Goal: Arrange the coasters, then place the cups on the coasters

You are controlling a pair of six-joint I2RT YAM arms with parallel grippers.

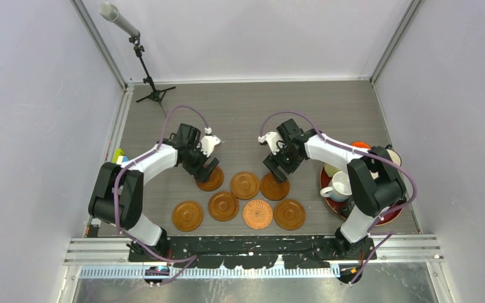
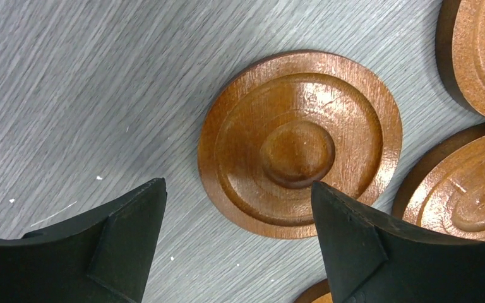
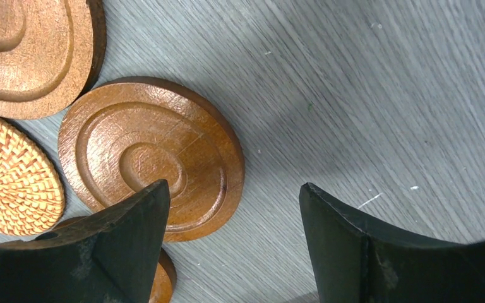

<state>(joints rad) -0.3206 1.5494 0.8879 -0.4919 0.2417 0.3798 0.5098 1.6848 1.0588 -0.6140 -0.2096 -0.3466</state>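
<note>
Gaping empty, the left tool (image 1: 206,174) hovers over a wooden coaster (image 1: 211,180) left of the woven coaster (image 1: 257,214). The right tool (image 1: 276,173) gapes empty beyond it.

From the top view I read bright, even, diffuse light; the walls (image 1: 31,95) wash out to pale lilac; the arms cast only faint, soft shadows on the table (image 1: 240,107). On the left wrist view the coaster (image 2: 300,145) is sharp, with a small glint on its glossy centre; the fingers (image 2: 110,252) sit near-black and detail-poor. On the right wrist view a broad soft shadow crosses the table.
</note>
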